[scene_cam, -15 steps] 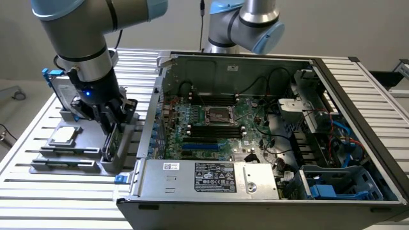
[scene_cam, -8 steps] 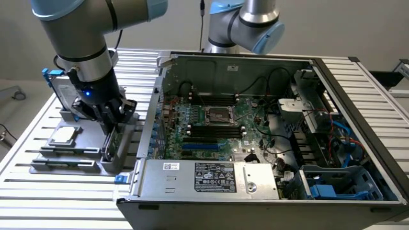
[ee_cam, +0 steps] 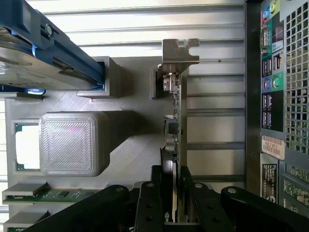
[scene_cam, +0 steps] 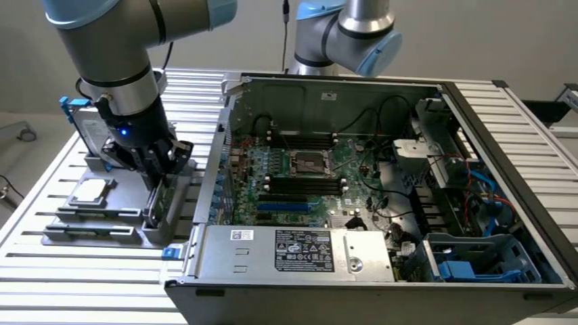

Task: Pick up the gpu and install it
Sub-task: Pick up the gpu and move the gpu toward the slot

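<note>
Exterior high overhead; wrist close; both share holder (scene_cam: 167, 233) (ee_cam: 130, 96).

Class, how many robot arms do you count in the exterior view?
2: one arm over the parts holder at the exterior view's left, another arm behind the computer case.

I count two robot arms (scene_cam: 113, 61) and one open computer case (scene_cam: 361, 301), and in the case there is one power-supply box (scene_cam: 298, 250). There is one grey holder tray (ee_cam: 130, 96). It carries one gpu (ee_cam: 181, 121), one hard drive (ee_cam: 29, 60), one processor chip (ee_cam: 26, 145) and two memory sticks (ee_cam: 43, 195).
</note>
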